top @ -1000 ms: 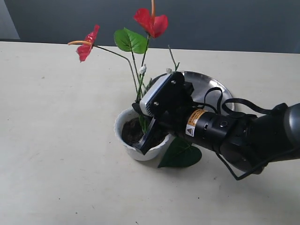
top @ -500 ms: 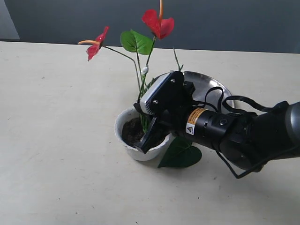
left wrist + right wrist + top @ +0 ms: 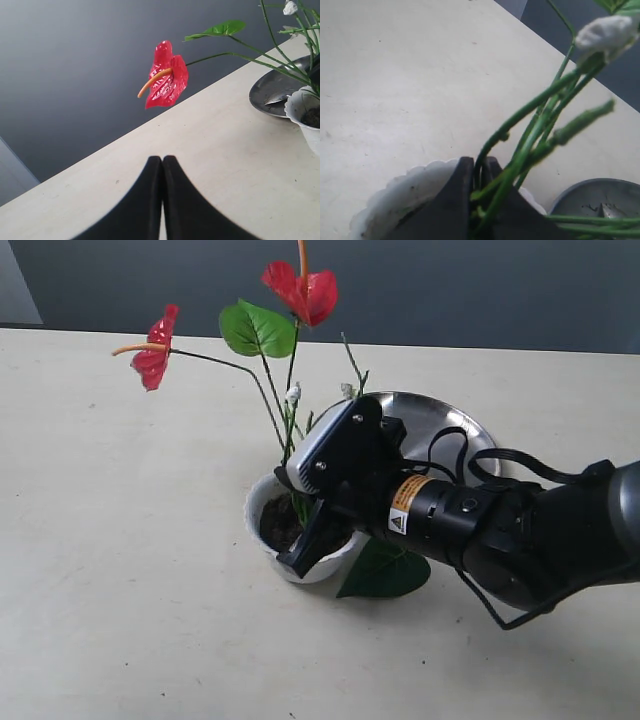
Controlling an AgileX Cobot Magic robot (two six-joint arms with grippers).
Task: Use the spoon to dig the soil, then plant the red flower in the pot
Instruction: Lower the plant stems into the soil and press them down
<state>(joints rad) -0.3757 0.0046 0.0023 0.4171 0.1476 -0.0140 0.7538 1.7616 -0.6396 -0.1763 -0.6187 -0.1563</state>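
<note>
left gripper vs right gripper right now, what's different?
The right gripper is shut on the stems of the red flower, with its tips over the pot; the left gripper is shut on nothing. The right gripper works at the pot beside the steel plate; the left gripper sits over bare table, apart from both. Both have dark fingers, pressed together.

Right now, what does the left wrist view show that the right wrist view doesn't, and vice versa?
Left wrist only: a whole red bloom with its orange spike, a green leaf, and the left pincer shut, holding nothing, above bare table. Right wrist only: the right pincer closed on the flower's green stems right above the pot, plus a white bud up close. Both: the white pot, the steel plate, the stems and the table.
</note>
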